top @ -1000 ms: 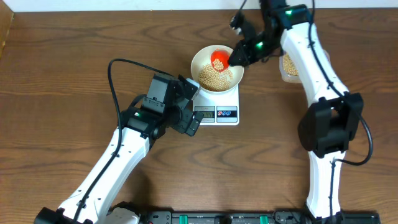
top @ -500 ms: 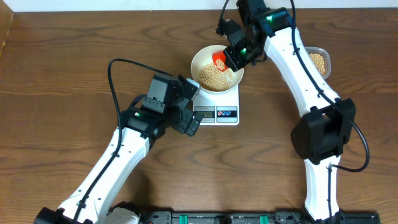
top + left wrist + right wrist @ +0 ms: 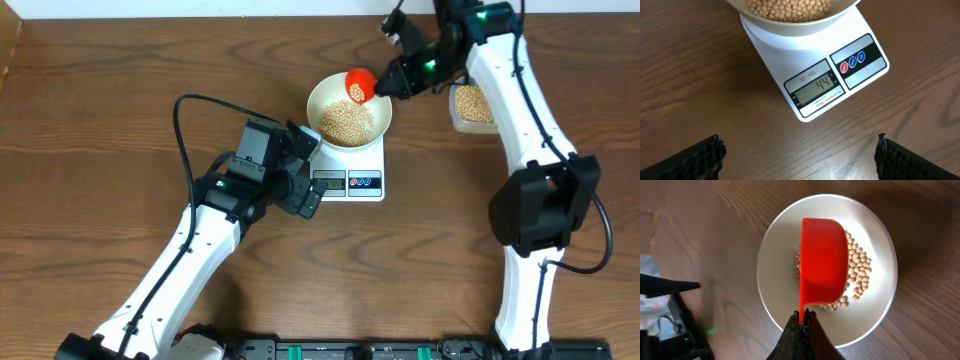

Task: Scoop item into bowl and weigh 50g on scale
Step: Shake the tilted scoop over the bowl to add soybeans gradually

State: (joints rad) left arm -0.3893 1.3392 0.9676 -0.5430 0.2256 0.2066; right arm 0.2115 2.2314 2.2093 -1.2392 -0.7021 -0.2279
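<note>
Right gripper (image 3: 804, 319) is clamping its fingers together on the thin handle of the red scoop (image 3: 823, 260); the right arm is reaching in from the table's far right side, forearm angled toward the middle, holding the scoop's cup above the white bowl (image 3: 771, 282), over its far rim in the overhead view. Left gripper (image 3: 800, 157) is hanging with its jaws wide apart, gripping nothing; the left arm is stretching diagonally from the near edge, elbow bent, wrist camera looking down on the display end of the kitchen scale (image 3: 775, 42); fingertips are sitting just beside the scale, apart from it.

Counts: two arms; one scoop; one bowl; one scale; one clear plastic container (image 3: 474, 108); three round buttons on the scale, one red and two blue; soybeans (image 3: 790, 7) too many to count.

Soybeans are lying in a heap in the bowl, and more are lying in the container at the far right, well apart from the scale. Bowl is standing on the scale platform; the display is reading 44; the scale and container are resting on the wooden table (image 3: 100, 110).
</note>
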